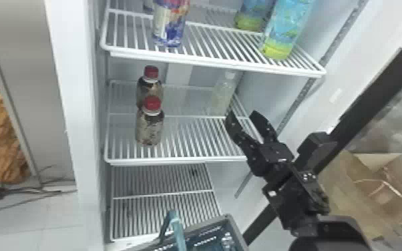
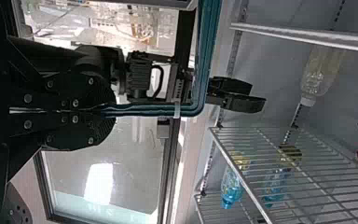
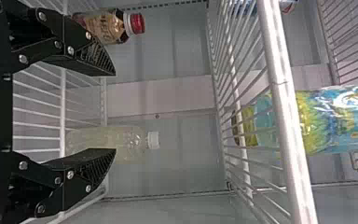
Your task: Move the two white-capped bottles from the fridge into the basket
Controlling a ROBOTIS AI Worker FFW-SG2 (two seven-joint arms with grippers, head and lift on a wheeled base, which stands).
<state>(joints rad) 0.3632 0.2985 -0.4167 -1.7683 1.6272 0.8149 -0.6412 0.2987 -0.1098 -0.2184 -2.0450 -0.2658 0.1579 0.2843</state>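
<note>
The open right end effector (image 1: pixel 242 115) is near the white-capped bottle (image 1: pixel 222 95). Below that bottle is the basket (image 1: pixel 205 223), its handle (image 2: pixel 142 110) gripped by the left end effector (image 2: pixel 109 111).

Shelf (image 1: pixel 183 161) — 2 bottles (image 1: pixel 149 129) left, 1 bottle (image 1: pixel 223 94) right

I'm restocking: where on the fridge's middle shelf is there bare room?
On the middle shelf, the widest bare patch lies between the front red-capped bottle and the right gripper. It is crowded at the left, with the rear red-capped bottle close behind the front one, and at the back right, where a white-capped bottle stands.
</note>
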